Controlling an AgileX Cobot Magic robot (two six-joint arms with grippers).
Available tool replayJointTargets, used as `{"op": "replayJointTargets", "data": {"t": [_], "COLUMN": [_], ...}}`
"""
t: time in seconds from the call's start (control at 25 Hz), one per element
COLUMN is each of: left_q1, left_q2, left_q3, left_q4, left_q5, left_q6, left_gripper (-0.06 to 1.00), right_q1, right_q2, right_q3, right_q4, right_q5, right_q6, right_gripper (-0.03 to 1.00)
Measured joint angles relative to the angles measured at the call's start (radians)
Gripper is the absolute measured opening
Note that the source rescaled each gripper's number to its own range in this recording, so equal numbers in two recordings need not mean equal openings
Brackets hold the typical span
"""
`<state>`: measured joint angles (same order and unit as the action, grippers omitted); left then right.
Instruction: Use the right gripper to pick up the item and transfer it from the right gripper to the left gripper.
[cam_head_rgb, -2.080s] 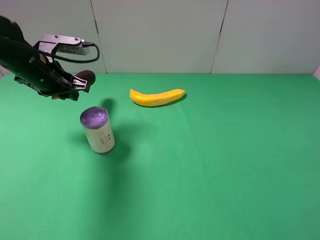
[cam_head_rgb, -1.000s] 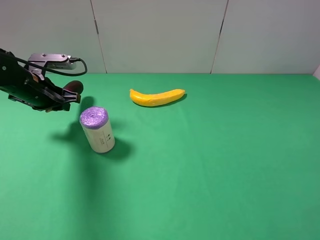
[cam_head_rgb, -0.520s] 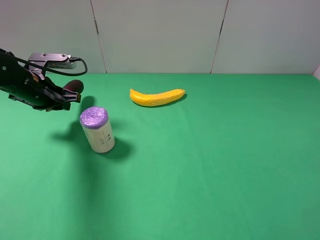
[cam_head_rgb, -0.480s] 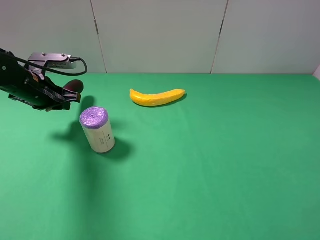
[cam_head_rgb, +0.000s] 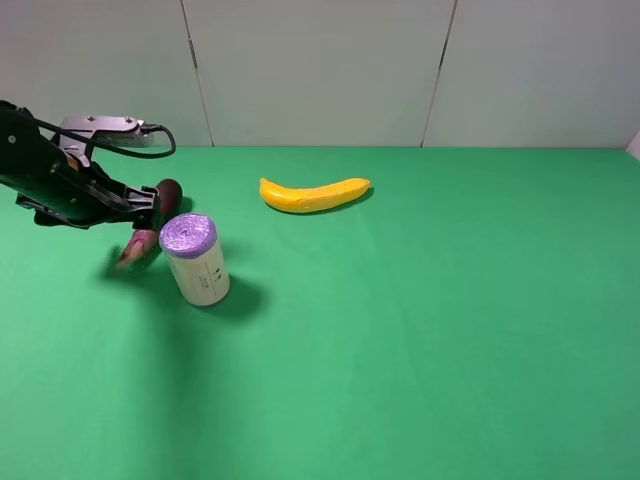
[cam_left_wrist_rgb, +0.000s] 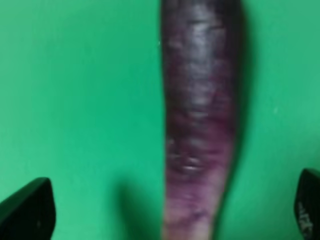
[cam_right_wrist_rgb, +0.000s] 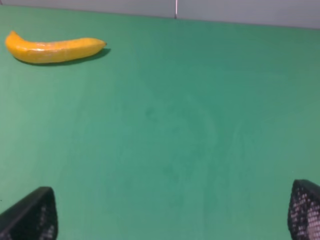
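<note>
The green surface (cam_head_rgb: 420, 340) is bare in the near part of the high view. A little farther back, at the left, a cream roll with a purple top (cam_head_rgb: 194, 259) stands upright.

Just behind the roll and to its left lies the eggplant (cam_head_rgb: 147, 227). It is dark purple with a pale pink tip. The tip points toward the lower left of the frame and the dark end points up and right. It looks to be lying on the surface, very near the roll, maybe touching it; the pictures do not settle that.

The left claw (cam_head_rgb: 148, 203) is right above the eggplant, at the left edge of the high view. In the left wrist view its two black fingers (cam_left_wrist_rgb: 27, 210) sit far apart at the two bottom corners, and the eggplant (cam_left_wrist_rgb: 200, 125) lies between them with green on both sides. So this claw is spread wide and holds nothing.

Farther back, near the top middle, a yellow banana (cam_head_rgb: 314, 194) lies alone.

The right claw (cam_right_wrist_rgb: 170, 220) does not show in the high view. Its own view shows its fingertips spread wide over bare green, with the banana (cam_right_wrist_rgb: 52, 50) at the upper left.

The setting down of the eggplant looks done. To finish well, the left arm should lift straight up so its fingers do not bump the eggplant or knock the roll over.
</note>
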<state>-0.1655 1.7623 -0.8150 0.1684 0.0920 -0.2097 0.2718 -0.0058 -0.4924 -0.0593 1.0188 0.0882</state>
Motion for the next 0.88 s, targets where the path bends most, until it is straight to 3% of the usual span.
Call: {"op": "replayJointTargets", "data": {"t": [0.52, 0.88], "left_q1": [0.0, 0.0], "left_q2": [0.003, -0.071], "left_q3": [0.0, -0.064], "left_q4": [0.0, 0.0], "left_q5": [0.03, 0.199], "left_q6": [0.0, 0.0], "left_gripper": [1.0, 1.0], "right_q1": [0.0, 0.0], "right_q2": [0.0, 0.0], "right_q3": [0.0, 0.0], "right_q4": [0.0, 0.0], "right_q5": [0.0, 0.0], "right_q6": [0.0, 0.0], "right_gripper": [1.0, 1.0]}}
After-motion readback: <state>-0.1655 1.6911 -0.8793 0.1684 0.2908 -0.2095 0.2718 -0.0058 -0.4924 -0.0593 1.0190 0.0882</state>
